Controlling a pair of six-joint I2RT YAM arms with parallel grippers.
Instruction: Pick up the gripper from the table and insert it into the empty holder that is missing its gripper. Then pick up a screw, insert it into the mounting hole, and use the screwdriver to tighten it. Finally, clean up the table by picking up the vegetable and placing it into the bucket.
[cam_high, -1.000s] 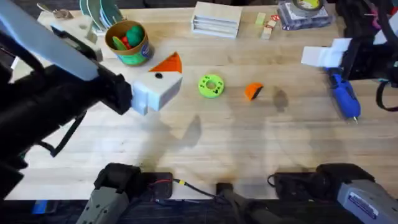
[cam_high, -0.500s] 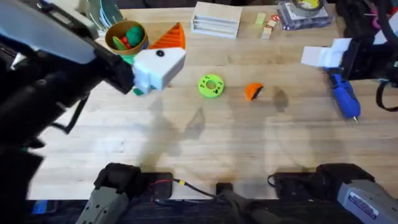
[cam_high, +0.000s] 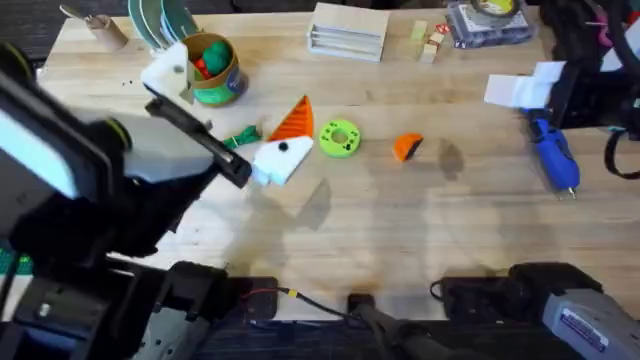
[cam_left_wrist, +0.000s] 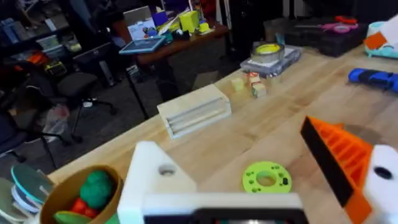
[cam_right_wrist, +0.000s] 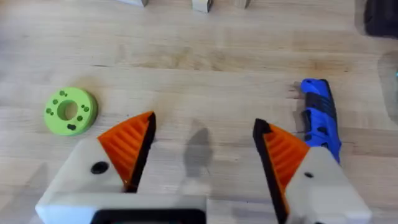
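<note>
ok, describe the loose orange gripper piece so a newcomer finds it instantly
Start at the lime-green disc mid-table. Just beyond it toward the blue screwdriver lies the gripper, alone on bare wood. It is a small orange wedge with no white base, unlike the arms' ribbed fingertips.

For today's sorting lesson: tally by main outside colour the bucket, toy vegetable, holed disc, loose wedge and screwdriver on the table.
Green: 3 (bucket, vegetable, disc)
Orange: 1 (wedge)
Blue: 1 (screwdriver)
Total: 5
</note>
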